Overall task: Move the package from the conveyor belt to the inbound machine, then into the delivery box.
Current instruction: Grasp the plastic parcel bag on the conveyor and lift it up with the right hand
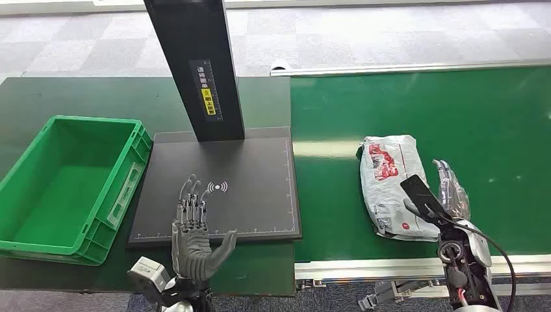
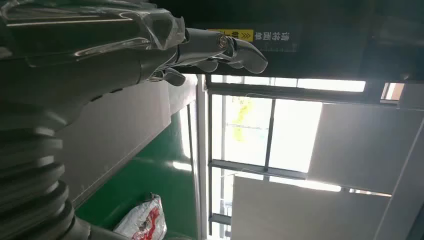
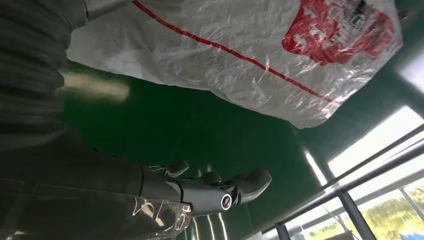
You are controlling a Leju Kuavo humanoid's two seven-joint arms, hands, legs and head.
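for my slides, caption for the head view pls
Right robot hand open beside the package on the conveyor belt.

Lighting: even, bright overhead light glaring off the conveyor belt [image 1: 422, 110]; windows [image 2: 295, 130] blowing out white; near hand covers blurring in both wrist views.

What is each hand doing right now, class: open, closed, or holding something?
Left hand: open, fingers spread over the black scanner plate, holding nothing.
Right hand: open, beside the white plastic package on the green conveyor belt, not gripping it.
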